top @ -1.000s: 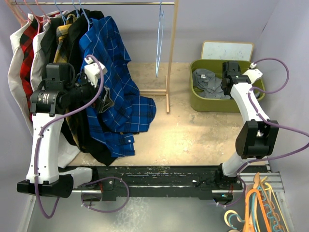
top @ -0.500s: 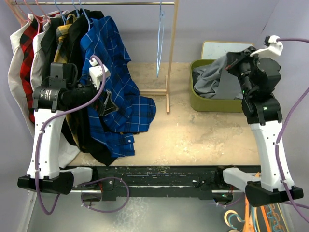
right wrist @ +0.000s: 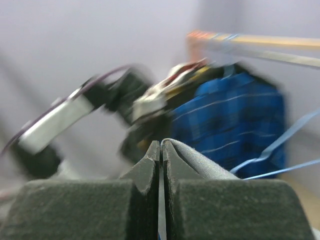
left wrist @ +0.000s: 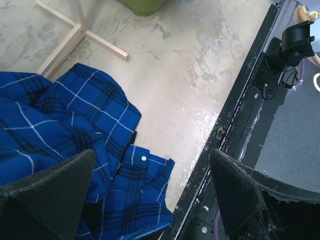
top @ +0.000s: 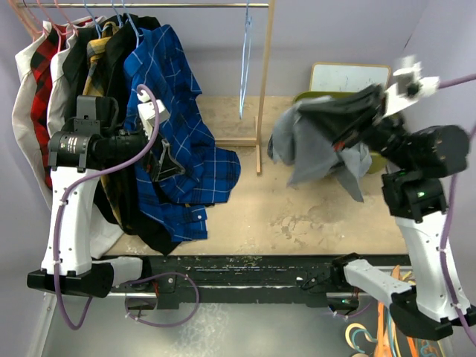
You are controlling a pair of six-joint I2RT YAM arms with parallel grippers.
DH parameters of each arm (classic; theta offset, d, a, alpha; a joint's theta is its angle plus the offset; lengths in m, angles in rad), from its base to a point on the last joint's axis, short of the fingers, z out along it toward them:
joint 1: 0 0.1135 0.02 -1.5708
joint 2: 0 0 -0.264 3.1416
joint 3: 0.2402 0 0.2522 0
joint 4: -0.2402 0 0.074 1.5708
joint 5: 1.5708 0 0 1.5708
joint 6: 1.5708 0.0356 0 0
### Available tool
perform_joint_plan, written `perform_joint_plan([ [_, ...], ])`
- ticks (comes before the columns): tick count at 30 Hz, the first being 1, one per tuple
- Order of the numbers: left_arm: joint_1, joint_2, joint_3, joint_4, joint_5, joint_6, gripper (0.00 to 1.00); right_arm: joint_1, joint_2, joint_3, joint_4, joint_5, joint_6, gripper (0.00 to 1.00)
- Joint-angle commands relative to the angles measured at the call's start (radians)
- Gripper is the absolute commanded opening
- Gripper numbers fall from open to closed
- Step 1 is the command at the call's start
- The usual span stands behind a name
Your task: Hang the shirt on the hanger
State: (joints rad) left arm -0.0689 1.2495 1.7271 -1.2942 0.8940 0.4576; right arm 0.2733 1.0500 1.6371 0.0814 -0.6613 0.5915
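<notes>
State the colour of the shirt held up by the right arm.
The soft fabric shirt is plain light grey, clearest in the top external view.

The left arm (top: pixel 67 223) and right arm (top: pixel 428 253) are white links between black cylindrical joints (top: pixel 74 149), trailing purple cables (top: pixel 455 79). White camera mounts (top: pixel 149 111) sit at the wrists. The left claw (left wrist: pixel 152 152) and right claw (right wrist: pixel 161 150) have dark grey, rough-textured wedge fingers.

Shows soft, matt grey cloth in the shirt (top: pixel 312 141), thin smooth wire in the hanger (top: pixel 246 59), pale bare wood in the rack (top: pixel 264 82). Looks rough, mottled and scuffed across the worktop (top: pixel 297 216). Shows grainy, matt black padding on the right claw (right wrist: pixel 161 147).
</notes>
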Motion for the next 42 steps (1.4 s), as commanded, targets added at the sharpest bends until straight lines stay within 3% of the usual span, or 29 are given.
perform_joint_plan([
  [1, -0.005, -0.014, 0.013, 0.013, 0.045, 0.026, 0.99, 0.112, -0.017, -0.250, 0.258, -0.327, 0.046, 0.00],
  [5, -0.005, -0.021, -0.008, 0.023, 0.045, 0.022, 0.99, 0.206, 0.011, -0.425, 0.216, -0.362, -0.057, 0.00],
  [8, -0.005, -0.021, -0.012, 0.025, 0.037, 0.021, 0.99, 0.275, 0.031, -0.485, 0.130, -0.263, -0.194, 0.03],
  [9, -0.005, -0.021, -0.014, 0.024, 0.031, 0.023, 0.99, 0.280, 0.034, -0.501, 0.121, -0.211, -0.219, 0.14],
  [11, -0.005, -0.024, -0.021, 0.025, 0.022, 0.020, 0.99, 0.280, 0.030, -0.505, 0.082, -0.074, -0.270, 0.56],
  [12, -0.005, -0.027, -0.027, 0.028, 0.017, 0.018, 0.99, 0.280, 0.022, -0.503, 0.069, 0.000, -0.288, 0.83],
  [13, -0.005, -0.030, -0.031, 0.031, 0.013, 0.017, 0.99, 0.280, 0.008, -0.499, 0.053, 0.080, -0.311, 0.98],
  [19, -0.005, -0.049, -0.058, 0.040, -0.009, 0.014, 0.99, 0.279, -0.069, -0.533, 0.035, 0.683, -0.289, 1.00],
  [22, -0.005, -0.055, -0.072, 0.047, -0.016, 0.012, 0.99, 0.280, 0.014, -0.493, -0.092, 0.972, -0.250, 1.00],
  [24, -0.005, -0.055, -0.076, 0.049, -0.014, 0.012, 0.99, 0.280, 0.101, -0.455, -0.189, 1.087, -0.220, 1.00],
  [30, -0.005, -0.056, -0.087, 0.065, -0.029, -0.001, 0.99, 0.281, 0.294, -0.416, -0.286, 1.220, -0.123, 1.00],
  [35, -0.005, -0.049, -0.103, 0.064, -0.032, -0.005, 0.99, 0.282, 0.363, -0.404, -0.288, 1.178, -0.078, 0.92],
  [42, -0.004, -0.059, -0.141, 0.064, -0.032, 0.003, 0.99, 0.284, 0.429, -0.374, -0.424, 1.192, 0.060, 1.00],
])
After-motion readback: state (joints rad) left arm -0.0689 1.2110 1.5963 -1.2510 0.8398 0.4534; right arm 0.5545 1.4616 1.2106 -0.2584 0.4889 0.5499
